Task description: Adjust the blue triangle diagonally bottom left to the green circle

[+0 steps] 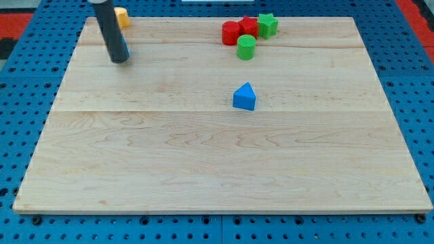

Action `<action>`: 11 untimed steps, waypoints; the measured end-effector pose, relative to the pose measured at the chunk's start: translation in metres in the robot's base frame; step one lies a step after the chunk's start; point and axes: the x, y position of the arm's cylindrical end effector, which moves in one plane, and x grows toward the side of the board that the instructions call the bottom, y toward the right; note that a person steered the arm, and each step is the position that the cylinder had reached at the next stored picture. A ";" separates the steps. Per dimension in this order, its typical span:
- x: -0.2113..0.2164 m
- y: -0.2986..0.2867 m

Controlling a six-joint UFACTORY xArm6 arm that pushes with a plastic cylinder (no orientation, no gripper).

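Observation:
The blue triangle (245, 97) lies near the middle of the wooden board (203, 156). The green circle (246, 47) stands above it toward the view's top, almost straight up from the triangle. My tip (119, 61) rests on the board at the upper left, far to the left of both blocks. A blue block (126, 49) shows only as a sliver behind the rod, touching it or right next to it.
Two red blocks (232, 32) (248, 26) and a green star (267, 25) cluster just above the green circle. A yellow block (121, 16) sits at the board's top edge, right of the rod. A blue pegboard (20, 102) surrounds the board.

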 end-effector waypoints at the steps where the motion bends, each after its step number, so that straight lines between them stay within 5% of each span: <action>1: 0.059 0.120; 2: 0.062 0.233; 3: 0.020 0.255; 4: 0.087 0.329; 5: 0.125 0.292; 6: 0.119 0.184; 7: 0.134 0.148; 9: 0.150 0.251; 10: 0.112 0.297; 11: 0.035 0.201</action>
